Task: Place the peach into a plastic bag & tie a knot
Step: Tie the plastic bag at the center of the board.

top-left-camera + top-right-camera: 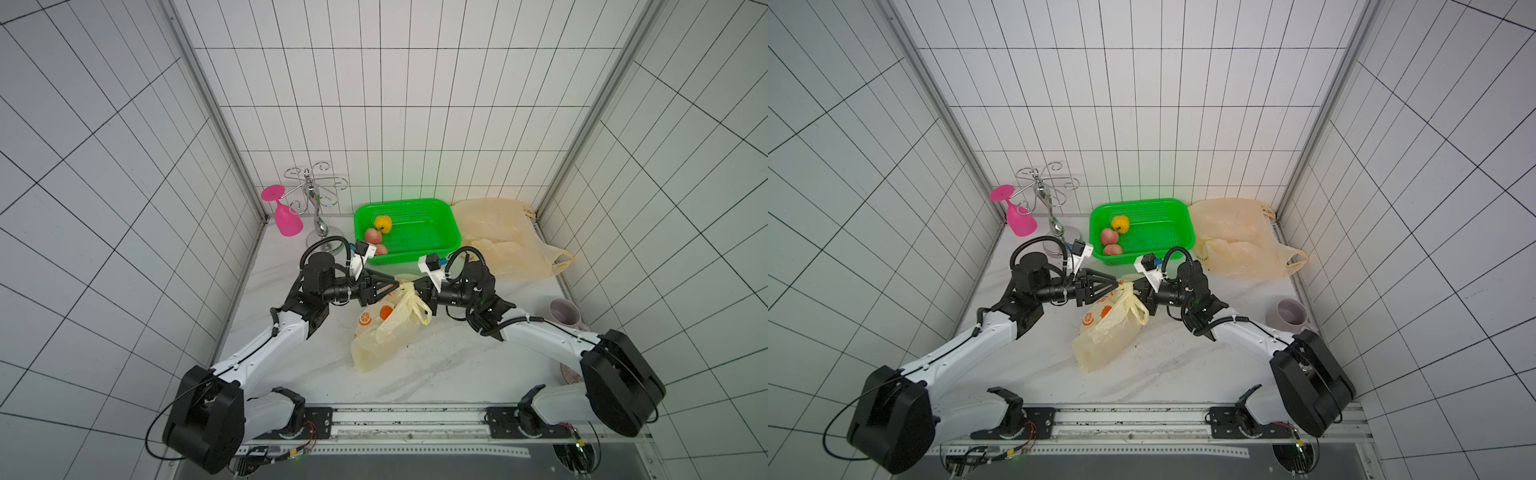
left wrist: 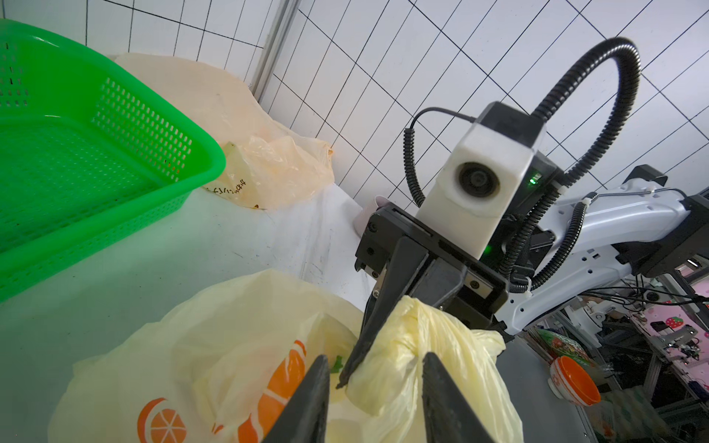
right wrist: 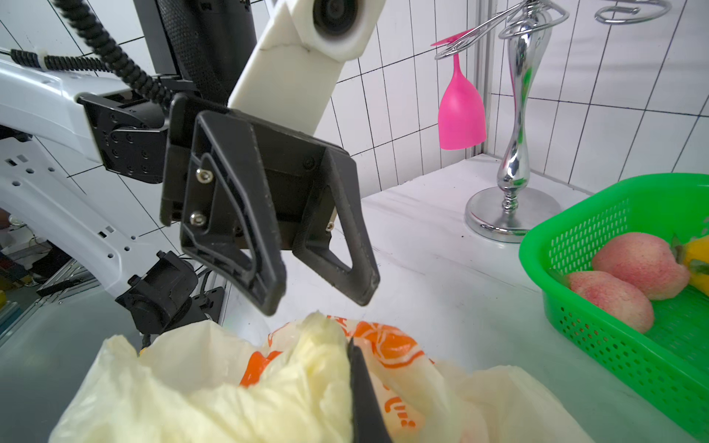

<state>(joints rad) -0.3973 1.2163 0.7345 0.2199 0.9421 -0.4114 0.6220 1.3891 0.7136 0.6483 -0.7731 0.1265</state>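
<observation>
The pale yellow plastic bag (image 1: 382, 336) with orange fruit prints lies mid-table in both top views (image 1: 1104, 336). My right gripper (image 1: 415, 289) is shut on its bunched handles (image 2: 406, 333); in the right wrist view only one of its fingers (image 3: 360, 383) shows against the plastic (image 3: 192, 383). My left gripper (image 2: 375, 356) is open, its jaws straddling that bunch from the opposite side (image 3: 318, 303). Two pink peaches (image 1: 372, 235) (image 1: 380, 249) lie in the green basket (image 1: 415, 206), also seen from the right wrist (image 3: 640, 264). Whether the bag holds a peach is hidden.
A yellow pepper (image 1: 382, 223) shares the basket. A second crumpled bag (image 1: 498, 237) lies at the back right. A pink glass (image 1: 286, 220) hangs on a chrome rack (image 1: 316, 199) at the back left. A lilac mug (image 1: 563, 311) stands by the right wall.
</observation>
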